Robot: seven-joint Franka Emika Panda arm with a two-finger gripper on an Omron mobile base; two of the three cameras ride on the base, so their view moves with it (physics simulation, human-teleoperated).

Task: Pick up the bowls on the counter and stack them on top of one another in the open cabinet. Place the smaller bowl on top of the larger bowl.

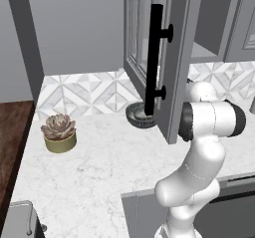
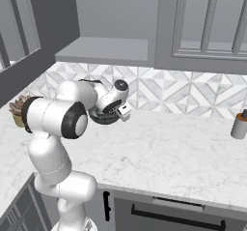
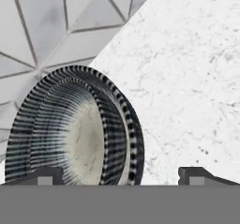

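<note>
Bowls sit nested on the counter (image 1: 99,162), close to the tiled wall, and that spot is the reference for everything else. Above them hangs the open cabinet (image 1: 169,58), its door swung out over the slab with the black bar handle (image 1: 155,58) reaching down just in front of the outer bowl (image 1: 141,116). In the hand view the smaller bowl (image 3: 77,138) lies inside the larger bowl (image 3: 126,124), rims nearly flush.

The claw (image 3: 119,175) is spread wide and holds nothing, hovering right at the bowls' rim.

Likely troubles: closing here could pinch both rims together and lift the pair, or catch only the thin inner edge and let it slip. Rising from this spot, the arm's elbow may knock the door or its handle. The succulent pot (image 1: 60,132) stands well to the left of the bowls, out of harm.
</note>
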